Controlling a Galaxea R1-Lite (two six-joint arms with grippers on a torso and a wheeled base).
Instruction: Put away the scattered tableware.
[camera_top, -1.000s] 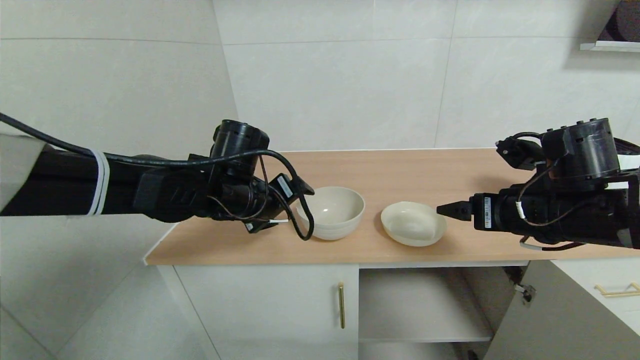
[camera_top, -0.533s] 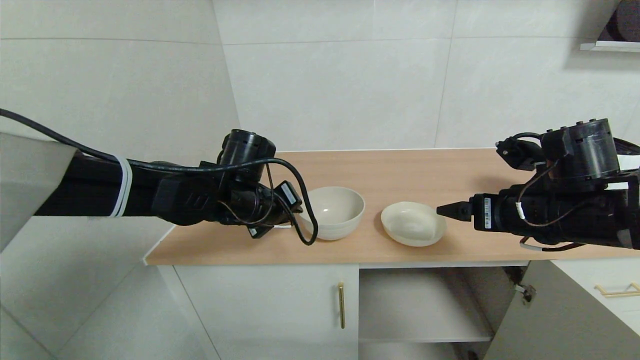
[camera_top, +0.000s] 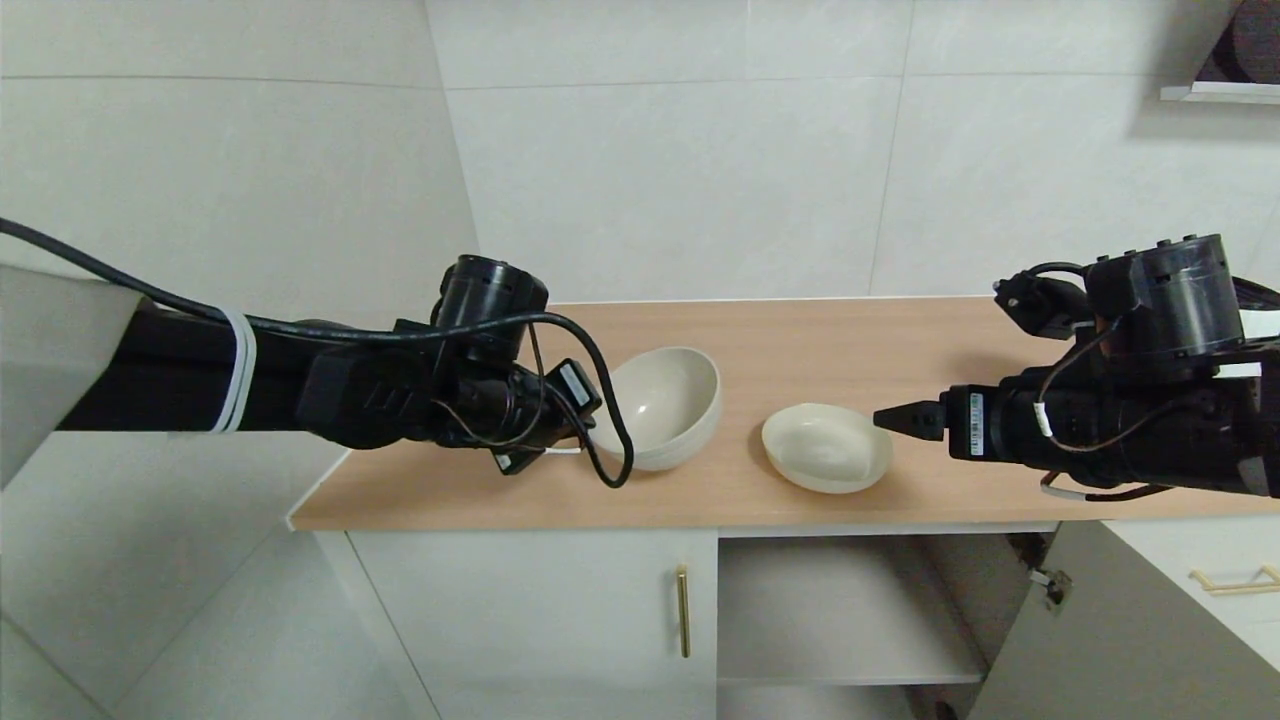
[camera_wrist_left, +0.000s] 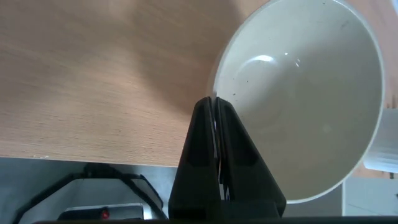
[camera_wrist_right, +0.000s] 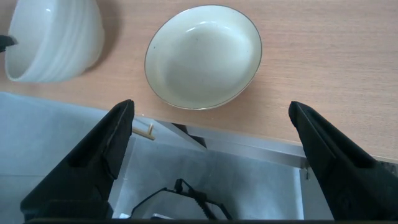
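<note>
Pinches the 9 o'clock rim of the deep bowl (camera_top: 668, 405) with the left gripper (camera_top: 592, 430), fingers (camera_wrist_left: 202, 155) pressed together on the thin wall, one inside and one outside, probably the only purchase on a smooth, handleless vessel. Holds the bowl tilted, mouth turned toward 9 o'clock, over the 9 o'clock part of the wooden counter (camera_top: 800, 335); possibly clear of the wood, possibly resting on its foot, impossible to tell. Leaves the shallow dish (camera_top: 825, 447) flat at the bowl's 3 o'clock, apart from it. Poses the right gripper (camera_top: 885, 420) just at the dish's 3 o'clock, fingers (camera_wrist_right: 106, 155) spread wide, seemingly lined up for its rim. Shows, at the dish's 6 o'clock, an open cabinet shelf (camera_top: 840, 610), the likely destination.
</note>
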